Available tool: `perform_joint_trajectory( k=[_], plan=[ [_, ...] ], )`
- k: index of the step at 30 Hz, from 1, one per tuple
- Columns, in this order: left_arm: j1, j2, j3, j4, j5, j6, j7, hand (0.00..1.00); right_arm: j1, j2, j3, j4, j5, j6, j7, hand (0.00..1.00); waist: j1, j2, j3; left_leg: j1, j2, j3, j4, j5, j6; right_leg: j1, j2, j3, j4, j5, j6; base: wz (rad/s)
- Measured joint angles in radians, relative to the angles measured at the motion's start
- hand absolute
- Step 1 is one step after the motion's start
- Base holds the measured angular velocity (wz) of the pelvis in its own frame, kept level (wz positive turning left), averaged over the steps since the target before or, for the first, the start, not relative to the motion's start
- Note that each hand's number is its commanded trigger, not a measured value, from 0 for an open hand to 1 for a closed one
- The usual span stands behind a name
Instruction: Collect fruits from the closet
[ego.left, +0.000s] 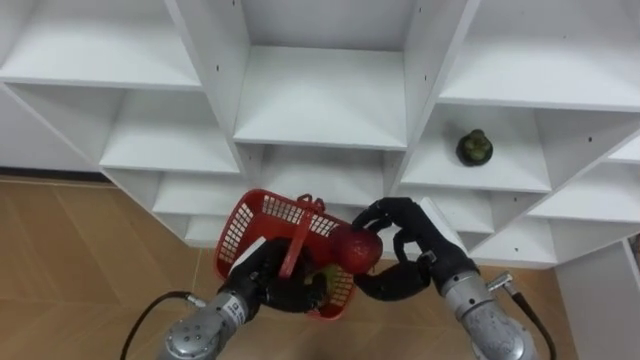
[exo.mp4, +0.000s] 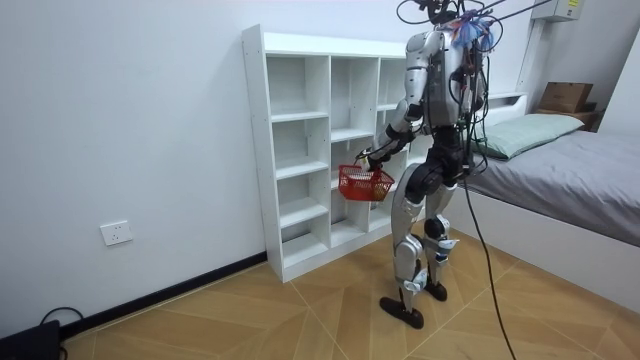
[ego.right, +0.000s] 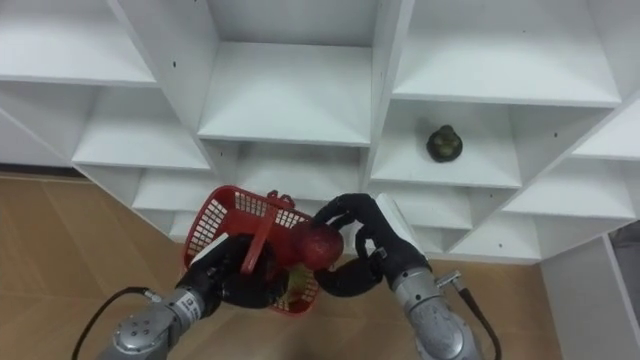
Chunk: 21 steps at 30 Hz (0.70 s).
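Red fruit (ego.left: 357, 250) is grasped in the right robot hand (ego.left: 425, 250), fingers curled round it, directly over the red basket (ego.left: 262, 212). The left robot hand (ego.left: 265, 280) grips the basket, which contains a yellow-green fruit (ego.left: 322, 285). A dark green fruit (ego.left: 474, 148) sits on a white closet shelf (ego.left: 320, 110) compartment up to the right, well apart.
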<state>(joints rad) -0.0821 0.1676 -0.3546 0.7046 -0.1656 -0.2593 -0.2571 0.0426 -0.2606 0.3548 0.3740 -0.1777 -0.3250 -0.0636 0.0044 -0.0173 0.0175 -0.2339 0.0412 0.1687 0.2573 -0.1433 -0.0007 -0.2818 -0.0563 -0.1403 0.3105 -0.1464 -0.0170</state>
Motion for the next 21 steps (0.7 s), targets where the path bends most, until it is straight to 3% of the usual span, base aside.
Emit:
perform_joint_trajectory(
  k=[4, 5, 6, 7, 11, 21],
  plan=[
    [0.000, -0.001, -0.008, -0.017, 0.000, 0.000, -0.019, 1.00, 0.000, 0.000, 0.007, 0.003, 0.000, 0.000, -0.010, 1.00, 0.000, 0.004, -0.0031, 0.000, 0.001, 0.000, 0.001, 0.000, 0.000, 0.000, 0.001, 0.001, 0.000, 0.002, -0.001, 0.00],
    [0.000, -0.001, -0.010, -0.017, -0.001, 0.000, -0.020, 1.00, 0.000, -0.001, 0.008, 0.003, 0.001, 0.001, -0.010, 0.82, 0.000, 0.006, -0.0041, 0.000, 0.001, 0.000, 0.001, 0.000, 0.000, 0.000, 0.001, 0.001, 0.000, 0.002, -0.001, 0.00],
    [0.000, -0.001, -0.012, -0.017, -0.001, 0.000, -0.024, 1.00, 0.000, -0.004, 0.010, 0.003, 0.003, 0.001, -0.010, 0.38, 0.000, 0.009, -0.0062, 0.000, 0.001, 0.000, 0.002, 0.000, 0.000, 0.000, 0.001, 0.001, 0.000, 0.002, -0.001, 0.00],
    [0.000, -0.001, -0.012, -0.018, -0.002, 0.000, -0.032, 1.00, 0.000, -0.006, 0.012, 0.003, 0.002, 0.002, -0.011, 0.00, 0.000, 0.012, -0.0082, 0.001, 0.001, 0.000, 0.002, 0.000, 0.000, 0.000, 0.001, 0.001, 0.000, 0.002, -0.001, 0.00],
    [0.014, 0.001, -0.013, -0.058, -0.029, 0.001, -0.060, 1.00, 0.001, -0.004, 0.012, 0.003, -0.024, 0.022, -0.013, 0.00, -0.003, 0.014, -0.0094, 0.001, 0.001, -0.001, 0.003, 0.000, 0.000, 0.000, 0.000, 0.001, 0.002, 0.002, -0.001, 0.00],
    [0.041, 0.004, -0.026, -0.122, -0.050, 0.021, -0.121, 1.00, 0.004, -0.004, 0.013, 0.005, -0.071, 0.022, -0.007, 0.00, -0.012, 0.015, -0.0083, 0.007, 0.004, -0.003, 0.001, 0.000, -0.001, 0.009, 0.003, -0.001, -0.005, 0.003, -0.002, 0.00]
  ],
)
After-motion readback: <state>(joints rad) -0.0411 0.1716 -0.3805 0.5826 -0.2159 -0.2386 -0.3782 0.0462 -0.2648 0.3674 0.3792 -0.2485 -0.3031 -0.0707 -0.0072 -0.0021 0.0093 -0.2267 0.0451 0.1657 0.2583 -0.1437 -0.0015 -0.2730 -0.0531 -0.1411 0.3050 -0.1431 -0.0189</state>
